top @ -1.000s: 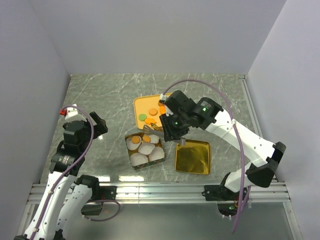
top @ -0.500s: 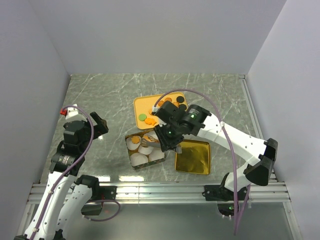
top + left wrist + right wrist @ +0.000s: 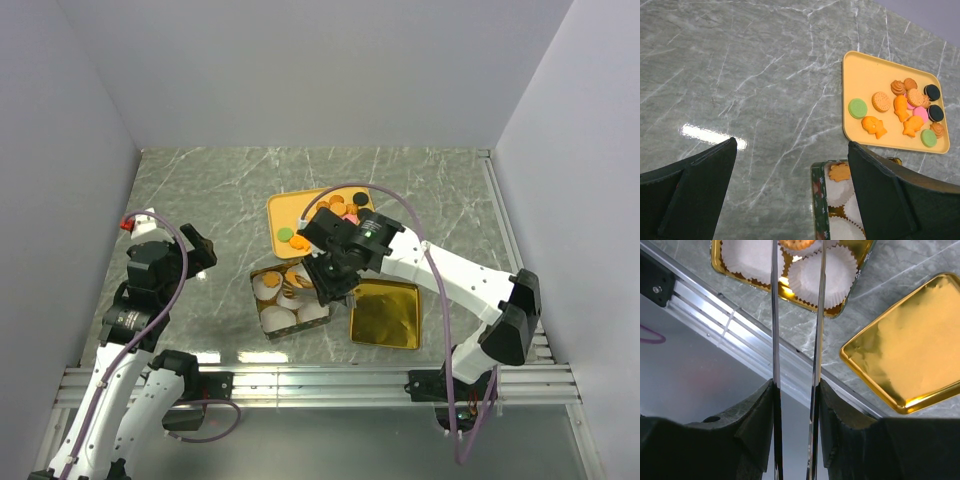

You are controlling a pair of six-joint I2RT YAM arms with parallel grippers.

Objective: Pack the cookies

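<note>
Nearest the arm bases, the left gripper [image 3: 792, 142] hangs over bare table [image 3: 740, 75] on the left side. Its two dark fingers are spread wide with nothing between them, and it is well apart from everything else. An aluminium rail [image 3: 740, 327] runs along the table's near edge.

Just beyond the rail sits a rectangular tin [image 3: 816, 205], gold inside and filled with white pleated paper cups [image 3: 822, 272]. To its right, with a narrow strip of table between them, a gold lid [image 3: 385, 315] lies with its shiny inside facing up.

The right arm reaches in from the right, over the lid's far corner, and holds the right gripper [image 3: 796, 246] above the tin. Its two long thin blades stand partly closed. A tan cookie [image 3: 799, 243] is pinched between their tips, at the very top edge of the wrist view, over the cups. An orange cookie [image 3: 840, 172] lies in a cup at the tin's far end.

Farthest off, just beyond the tin, is an orange tray [image 3: 865, 75]. The other cookies [image 3: 902, 107] lie on it: orange fish shapes, tan rounds, brown swirls, two green, two black and two pink. Most are bunched together and some overlap, while a green round and an orange fish lie a little apart.
</note>
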